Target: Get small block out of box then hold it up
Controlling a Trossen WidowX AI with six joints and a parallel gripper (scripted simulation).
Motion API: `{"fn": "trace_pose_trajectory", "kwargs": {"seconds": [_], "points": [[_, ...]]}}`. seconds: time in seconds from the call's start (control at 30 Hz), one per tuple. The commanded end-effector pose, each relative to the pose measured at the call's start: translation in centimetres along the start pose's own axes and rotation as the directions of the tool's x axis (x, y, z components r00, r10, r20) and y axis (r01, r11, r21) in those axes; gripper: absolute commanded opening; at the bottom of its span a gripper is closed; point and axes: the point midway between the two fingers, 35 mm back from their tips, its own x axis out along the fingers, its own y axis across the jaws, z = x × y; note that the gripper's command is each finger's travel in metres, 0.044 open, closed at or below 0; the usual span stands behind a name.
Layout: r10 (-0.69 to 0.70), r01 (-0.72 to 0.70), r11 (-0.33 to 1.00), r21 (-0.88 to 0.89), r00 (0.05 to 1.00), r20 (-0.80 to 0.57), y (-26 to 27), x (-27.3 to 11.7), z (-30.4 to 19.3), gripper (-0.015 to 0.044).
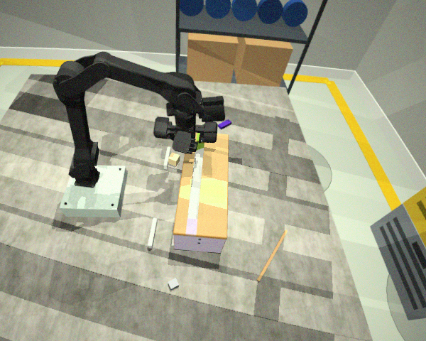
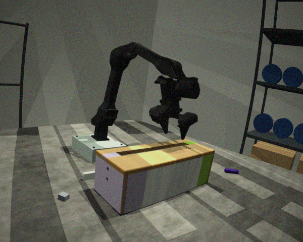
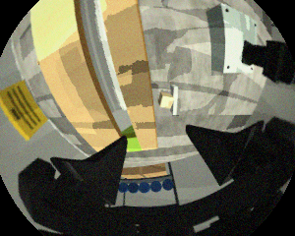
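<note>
Black end effector, released and empty, partly masking the box's green-marked end from above.

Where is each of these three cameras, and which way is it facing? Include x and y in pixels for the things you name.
Top: high above the table, looking down at the box [image 1: 216, 220] [image 2: 183, 170] [image 3: 64, 79]; nearly the whole arm [image 1: 127, 71] [image 2: 113, 78] shows.
Exterior: off to the side, lower, looking across the box towards the arm, whose side and gripper [image 1: 185, 137] [image 2: 174, 135] [image 3: 155, 134] show.
Wrist: apparently on the arm by the gripper, looking past its two open fingers at the box's slotted top.
Shared: top and exterior both show the purple piece [image 1: 224, 124] [image 2: 231, 171].
</note>
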Motion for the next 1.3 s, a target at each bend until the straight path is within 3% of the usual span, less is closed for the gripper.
{"fn": "trace_pose_trajectory", "kwargs": {"seconds": [0.0, 0.1, 0.17, 0.23, 0.4, 0.53, 0.63, 0.83, 1.07, 1.27], "points": [[-0.004, 0.004, 1.000, -0.003, 1.000, 0.000, -0.2, -0.6, -0.2, 0.0400], [0.023, -0.024, 0.996, -0.087, 1.000, -0.020, 0.0, -0.4, -1.0, 0.0348], [0.041, -0.043, 0.956, -0.291, 0.999, -0.013, -0.2, -0.5, -1.6, 0.0295], [0.051, -0.039, 0.870, -0.491, 0.999, 0.010, -0.5, -0.4, -1.7, 0.0285], [0.080, 0.016, 0.493, -0.870, 0.995, 0.063, -1.1, -0.3, -2.0, 0.0285], [0.107, 0.094, 0.086, -0.992, 0.989, 0.103, -1.5, -0.2, -2.2, 0.0285], [0.129, 0.158, -0.231, -0.960, 0.983, 0.131, -1.8, -0.1, -2.3, 0.0285], [0.163, 0.231, -0.560, -0.796, 0.972, 0.168, -2.3, -0.1, -2.5, 0.0285], [0.199, 0.274, -0.830, -0.485, 0.959, 0.200, -2.7, -0.1, -2.7, 0.0285], [0.228, 0.266, -0.951, -0.157, 0.948, 0.223, -3.0, -0.2, -2.8, 0.0285]]}}
